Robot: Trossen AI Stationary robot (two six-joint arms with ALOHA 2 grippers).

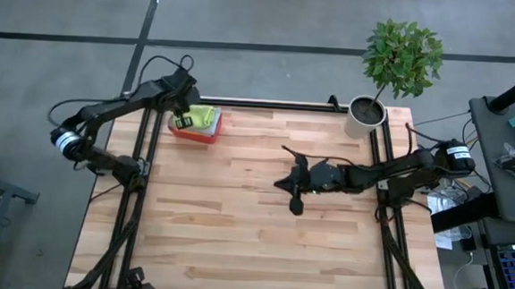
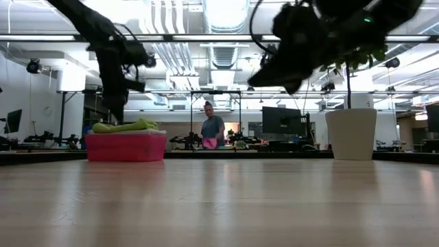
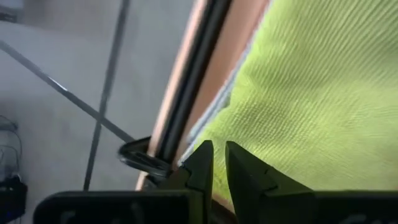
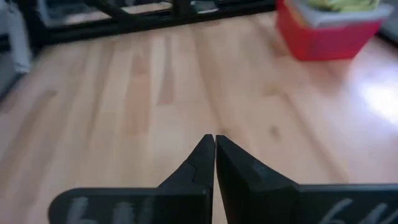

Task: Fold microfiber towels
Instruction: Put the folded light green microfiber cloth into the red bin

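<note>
The right pincer (image 1: 295, 203) hangs over the middle of the bare table (image 1: 234, 242), its fingers pressed together on nothing; this arm is moving.

Farther back, at the table's far left corner, the left pincer (image 1: 184, 122) works over the red bin (image 1: 194, 133). Its fingers (image 3: 204, 163) stand with only a narrow slot between them, right above the lime-green towel (image 3: 311, 93) that tops the bin's pile. Nothing shows pinched in that slot, so I judge no cloth is held yet.

The step in hand looks like the very first: fetching a towel out of the bin. No towel lies on the table, so no folding has begun. The next move calls for the left pincer to open, sink into the green cloth, catch a fold or edge, then lift it clear of the bin wall and carry it to the open wood.

The green towel shows a fine ribbed weave and sits loosely heaped above the bin's rim. A pale cloth edge peeks out beneath it; other towels cannot be told apart.
</note>
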